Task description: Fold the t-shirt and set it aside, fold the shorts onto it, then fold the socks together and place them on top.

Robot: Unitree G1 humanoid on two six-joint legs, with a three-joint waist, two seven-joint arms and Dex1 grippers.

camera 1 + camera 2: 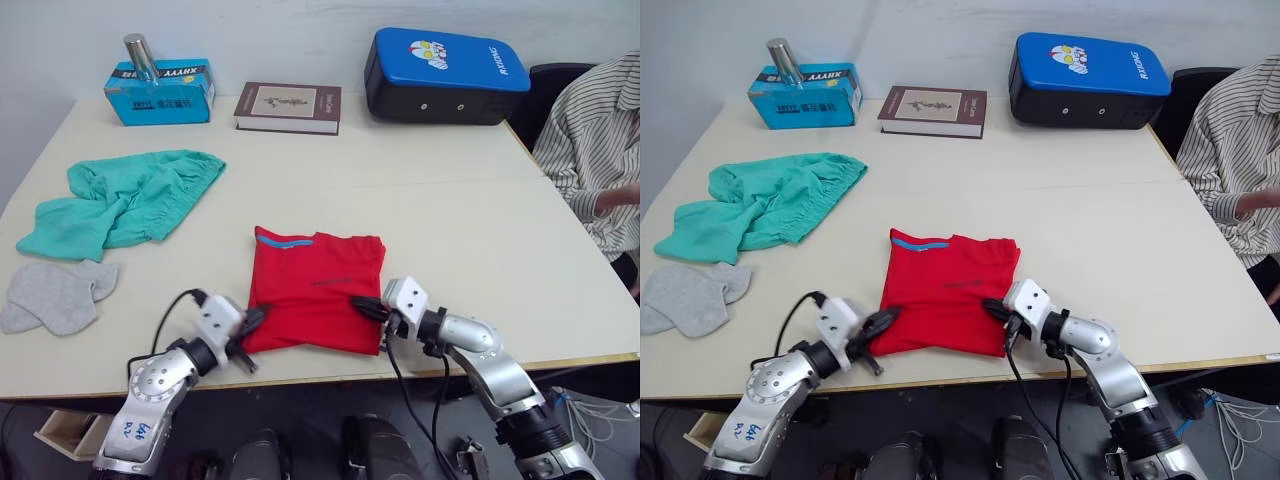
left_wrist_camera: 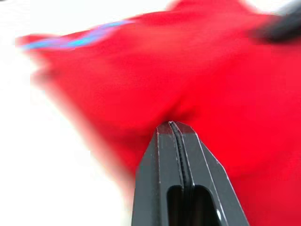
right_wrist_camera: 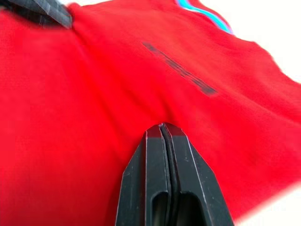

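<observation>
The red t-shirt [image 1: 318, 285] lies folded into a rectangle near the table's front edge, blue collar band toward the far side. My left gripper [image 1: 257, 319] is shut on its near-left edge; in the left wrist view the closed fingertips [image 2: 172, 126] pinch puckered red cloth. My right gripper [image 1: 363, 304] is shut on the near-right part of the shirt, with cloth creasing at its tips [image 3: 162, 126]. The teal shorts [image 1: 125, 205] lie crumpled at the left. The grey socks [image 1: 55, 295] lie overlapping at the near left.
A blue box [image 1: 160, 92] with a metal can on it, a book [image 1: 288, 107] and a blue case [image 1: 445, 75] line the table's far edge. A person in a striped shirt [image 1: 595, 140] sits at the right. The table's front edge [image 1: 330, 372] runs just nearer than both grippers.
</observation>
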